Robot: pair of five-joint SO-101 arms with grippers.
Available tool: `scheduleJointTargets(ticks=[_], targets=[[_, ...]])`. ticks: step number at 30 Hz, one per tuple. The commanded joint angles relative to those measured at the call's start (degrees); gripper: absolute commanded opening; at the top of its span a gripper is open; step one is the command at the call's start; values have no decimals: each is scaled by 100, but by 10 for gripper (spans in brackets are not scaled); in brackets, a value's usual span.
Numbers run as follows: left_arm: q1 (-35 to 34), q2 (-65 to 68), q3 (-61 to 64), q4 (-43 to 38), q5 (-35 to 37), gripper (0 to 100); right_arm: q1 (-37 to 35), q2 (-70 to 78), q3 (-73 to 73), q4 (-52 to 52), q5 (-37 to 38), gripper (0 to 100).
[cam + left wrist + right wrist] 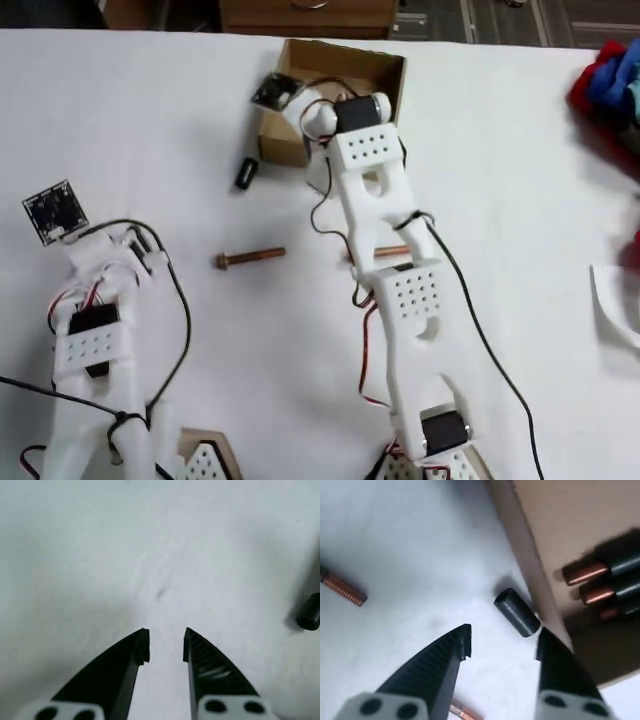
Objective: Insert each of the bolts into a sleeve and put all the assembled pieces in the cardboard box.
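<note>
Likely sleeve pickup: right gripper (504, 639) wide open, empty, over black cylindrical sleeve (516, 612) mid-frame beside brown cardboard box (555, 535); next needs closing on it.

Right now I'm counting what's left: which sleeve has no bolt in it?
The sleeve on the table beside the cardboard box; the boxed sleeves show copper bolt ends.

— Where is the cardboard box (282, 148)?
— At the table's (520, 180) far edge, about midway along, with three assembled pieces (620, 587) side by side in it
— And the loose sleeve (246, 172)?
— On the table, just beside the box's near left corner
— The bolts?
— One bolt (249, 258) lies mid-table, nearer than the sleeve; a second bolt (392, 252) lies to its right, partly under the right arm (400, 290)
</note>
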Motion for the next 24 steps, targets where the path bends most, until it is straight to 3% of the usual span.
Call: scheduleJointTargets(ticks=[1,18,24], targets=[[-62,-53,-295,-114,44,135,40,-409,229,-31,88,236],[-62,-53,-295,-114,44,135,286,-409,1565,-1578,88,207],[-62,-53,-295,-114,44,135,295,-426,1846,-1437,88,204]])
